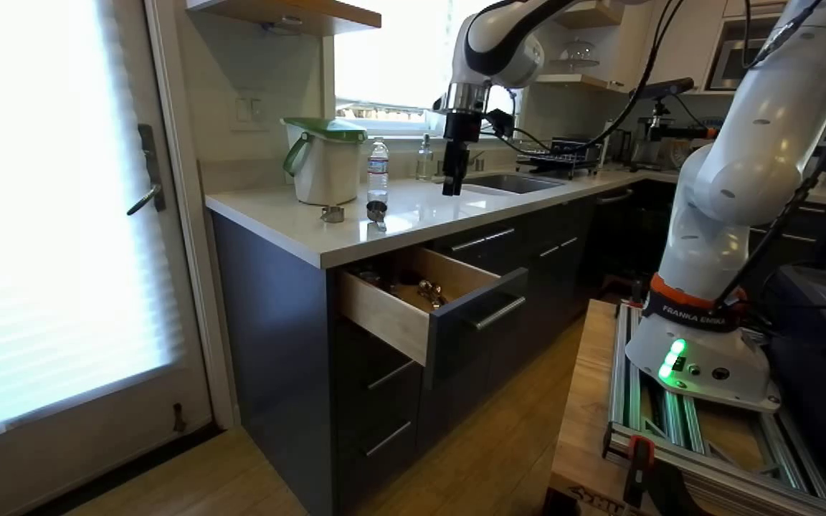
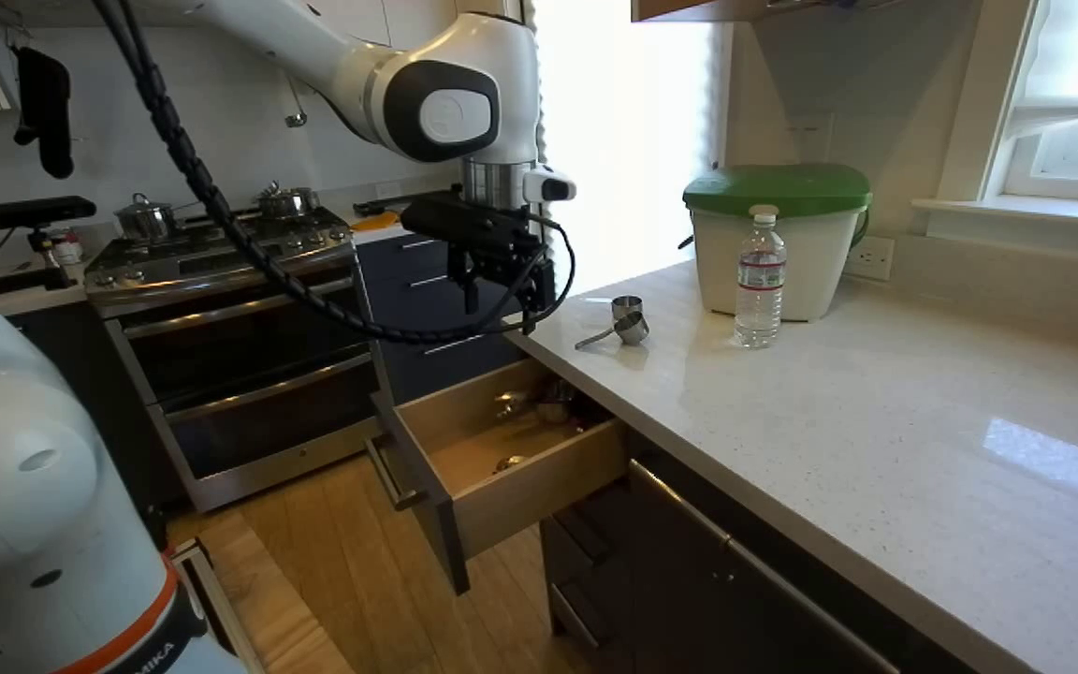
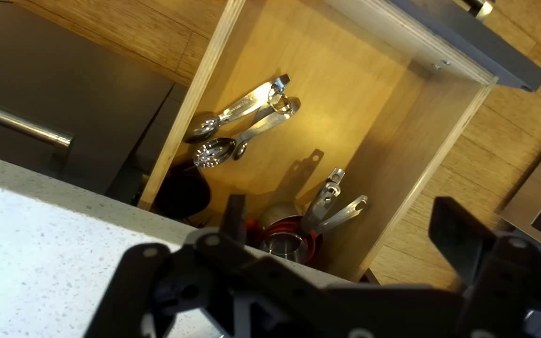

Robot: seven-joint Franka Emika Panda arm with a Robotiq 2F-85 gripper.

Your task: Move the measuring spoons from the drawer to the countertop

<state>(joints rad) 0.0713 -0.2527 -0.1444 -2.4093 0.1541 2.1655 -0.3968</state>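
The measuring spoons point(image 3: 261, 123) are silver, joined by a ring, and lie on the floor of the open drawer point(image 3: 439, 173) near a side wall. They also show in both exterior views point(image 1: 429, 292) point(image 2: 509, 463). The drawer point(image 2: 539, 487) has a dark front and pale wood box. The white countertop point(image 1: 269, 215) is above its back part; it also shows in the other views point(image 2: 876, 421) point(image 3: 40, 253). My gripper point(image 3: 341, 204) is open and empty, fingers wide apart, above the drawer and countertop edge, apart from the spoons. In the exterior views it points downward point(image 1: 452, 188) point(image 2: 502, 307).
Measuring cups point(image 3: 294, 234) with upright handles sit in the drawer near the countertop edge, beside a dark round cup point(image 3: 183, 190). Two metal measuring cups point(image 2: 626, 306) point(image 2: 633, 328) lie on the countertop. A water bottle point(image 2: 760, 281) and a green-lidded bin point(image 2: 717, 262) stand behind them.
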